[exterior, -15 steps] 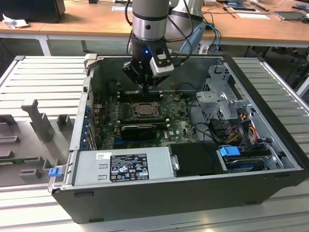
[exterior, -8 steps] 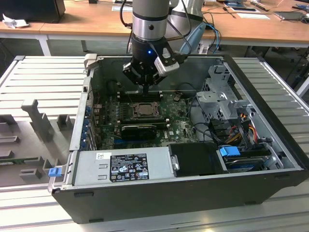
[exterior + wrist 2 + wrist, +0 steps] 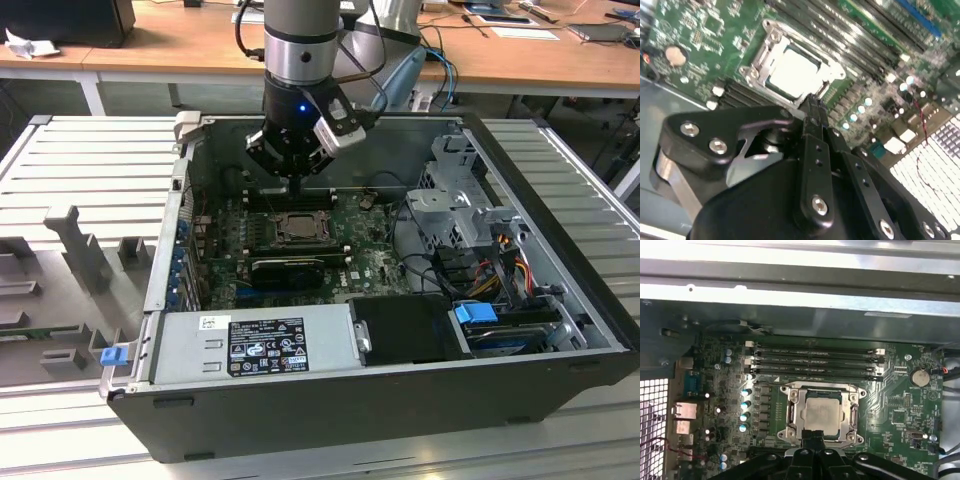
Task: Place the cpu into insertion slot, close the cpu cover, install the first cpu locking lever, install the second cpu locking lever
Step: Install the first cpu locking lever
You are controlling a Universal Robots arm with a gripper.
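Silvery-grey and square, the cpu (image 3: 822,412) lies flat in the insertion slot (image 3: 272,230) on the green motherboard (image 3: 895,410), just beside the long black memory slots (image 3: 812,360). The cpu cover (image 3: 792,412) is down over it, its metal frame ringing the chip so that the top shows through the cut-out.

From my seat the jaws look pressed together with nothing between them. In both wrist views their black tips hang right at the edge of the cover's frame, possibly touching it, though I can't be sure from these angles. I cannot tell whether either locking lever is latched.

On the exterior view the arm (image 3: 300,40) stands over the open computer case (image 3: 350,415), which rests on a ribbed grey surface (image 3: 90,160). A grey power supply (image 3: 255,345) lies along the case's near wall.
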